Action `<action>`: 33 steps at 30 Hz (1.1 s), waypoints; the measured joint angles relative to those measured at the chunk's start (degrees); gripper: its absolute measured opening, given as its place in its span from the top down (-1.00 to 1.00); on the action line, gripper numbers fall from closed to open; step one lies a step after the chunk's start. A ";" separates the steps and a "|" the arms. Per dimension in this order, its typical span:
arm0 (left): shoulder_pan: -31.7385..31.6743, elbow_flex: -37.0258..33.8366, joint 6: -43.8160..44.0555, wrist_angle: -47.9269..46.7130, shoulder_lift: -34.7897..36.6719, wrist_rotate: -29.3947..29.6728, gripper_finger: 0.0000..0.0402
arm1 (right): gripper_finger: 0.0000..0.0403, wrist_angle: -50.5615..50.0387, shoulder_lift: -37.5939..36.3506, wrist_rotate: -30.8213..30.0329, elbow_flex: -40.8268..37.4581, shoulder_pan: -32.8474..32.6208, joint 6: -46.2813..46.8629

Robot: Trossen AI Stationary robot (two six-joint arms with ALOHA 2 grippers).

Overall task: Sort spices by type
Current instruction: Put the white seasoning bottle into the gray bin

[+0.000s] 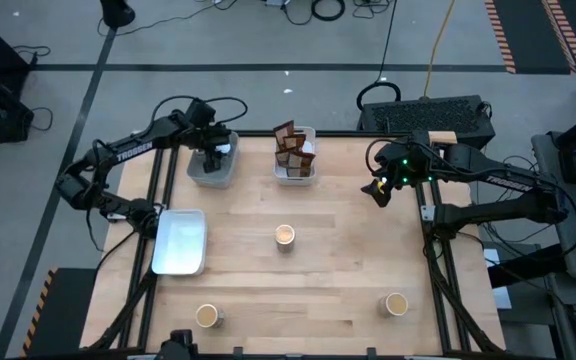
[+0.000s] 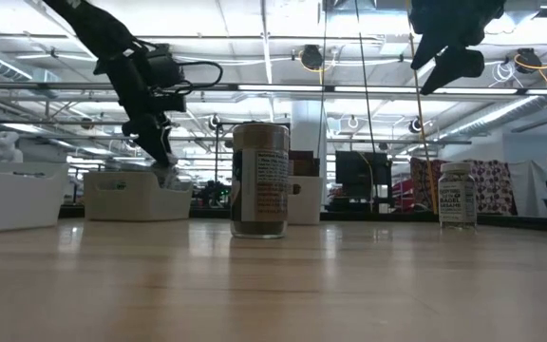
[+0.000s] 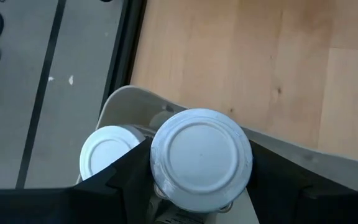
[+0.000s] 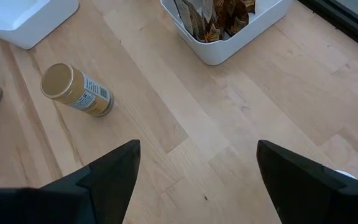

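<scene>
— Spices from above: where do they stand?
— Brown packets fill the middle tray; three tan-topped jars remain on the worktop. The left pincer hangs over the far-left tray.
— And level with the worktop?
— Same pincer low at that tray; a ceiling-lit workshop lies behind.
— Left wrist?
— Its fingers clamp a white-topped jar beside another; releasing looks next.
— Right wrist?
— The right pincer gapes wide, empty, above bare wood.

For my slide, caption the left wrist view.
Left hand holding a white-topped jar over the tray, beside another jar.
</scene>
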State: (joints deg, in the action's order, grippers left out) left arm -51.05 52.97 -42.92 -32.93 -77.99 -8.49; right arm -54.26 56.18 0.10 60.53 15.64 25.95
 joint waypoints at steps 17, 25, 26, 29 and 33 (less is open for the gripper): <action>0.02 0.13 0.42 -0.30 -3.01 2.01 -0.21 | -0.52 0.00 0.00 0.02 0.00 0.00 0.42; 0.07 0.15 0.46 -0.52 -3.07 5.69 -0.22 | -0.52 0.00 0.00 0.02 0.00 0.00 0.42; 0.07 0.15 0.46 -0.57 -3.07 6.77 -0.22 | -0.52 -0.01 0.00 0.02 0.00 0.00 0.42; 0.07 0.15 0.48 -0.55 -3.11 7.91 -0.22 | -0.52 0.00 0.00 0.02 0.00 0.00 0.42; 0.07 0.15 0.48 -0.55 -3.12 7.93 -0.22 | -0.52 0.00 0.00 0.02 0.00 0.00 0.42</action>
State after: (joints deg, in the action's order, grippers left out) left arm -50.98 53.12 -42.44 -33.47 -81.11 -0.56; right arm -54.26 56.18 0.12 60.53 15.64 26.37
